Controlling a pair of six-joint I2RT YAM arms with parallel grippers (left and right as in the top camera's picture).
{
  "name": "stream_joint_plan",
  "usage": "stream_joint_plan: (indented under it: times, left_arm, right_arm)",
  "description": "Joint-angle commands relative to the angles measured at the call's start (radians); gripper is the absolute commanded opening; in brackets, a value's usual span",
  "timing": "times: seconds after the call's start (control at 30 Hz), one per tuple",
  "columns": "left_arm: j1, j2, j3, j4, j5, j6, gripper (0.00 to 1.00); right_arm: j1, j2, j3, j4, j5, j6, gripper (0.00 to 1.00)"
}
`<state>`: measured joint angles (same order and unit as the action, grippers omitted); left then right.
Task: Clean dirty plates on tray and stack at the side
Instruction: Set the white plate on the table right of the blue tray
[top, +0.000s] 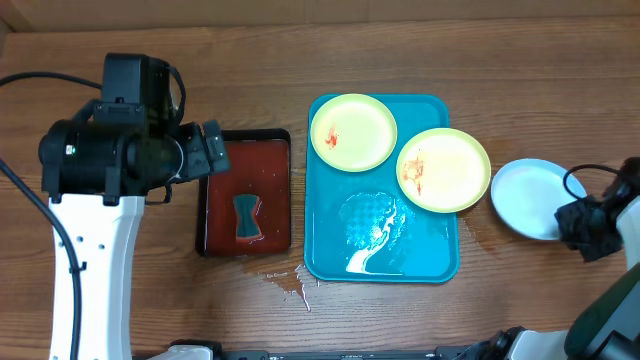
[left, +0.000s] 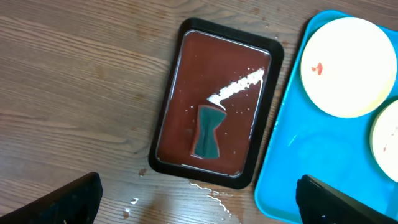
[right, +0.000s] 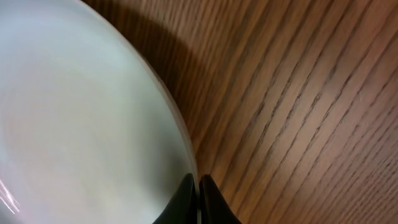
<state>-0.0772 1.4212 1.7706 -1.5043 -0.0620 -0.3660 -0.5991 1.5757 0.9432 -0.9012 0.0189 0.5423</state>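
The blue-rimmed plate (top: 527, 196) lies on bare wood at the right of the frame, off the teal tray (top: 330, 240), presumably to begin the stack. The right gripper (right: 199, 196) is pinched on its rim, its fingers mostly cut off below. The yellow-green plates (top: 353, 132), smeared, wait on the tray's upper half. The left gripper (left: 199, 186) hangs spread wide and empty above the black tray (left: 193, 74), likely going for the sponge (left: 206, 132). I can't tell whether the blue plate is spotless.
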Motion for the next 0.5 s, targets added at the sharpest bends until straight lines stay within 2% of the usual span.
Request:
stream_joint_plan:
  times: [0.0,0.03,0.07,0.2,0.33,0.47]
  left_arm:
    - [-0.004,-0.051,0.013,-0.002,0.018,0.007,1.00]
    - [-0.004,-0.064,0.013,-0.002,0.019,0.007,1.00]
    - [-0.004,-0.072,0.013,-0.002,0.020,0.007,1.00]
    - [-0.004,-0.098,0.013,0.014,0.101,0.012,1.00]
    - [-0.005,-0.102,0.013,0.032,0.196,0.070,1.00]
    - [-0.031,-0.101,0.013,0.031,0.212,0.091,1.00]
  right_arm:
    - [0.036,-0.010,-0.009,-0.004,0.024,0.014,0.14]
    - [0.059,-0.019,-0.002,-0.023,0.024,0.003,0.22]
    - [0.075,-0.028,0.002,-0.029,0.023,-0.008,0.25]
    - [0.172,-0.114,0.037,-0.043,-0.026,-0.086,0.32]
    - [0.280,-0.227,0.066,-0.027,-0.074,-0.157,0.40]
    - [0.349,-0.288,0.066,0.027,-0.080,-0.207,0.59]
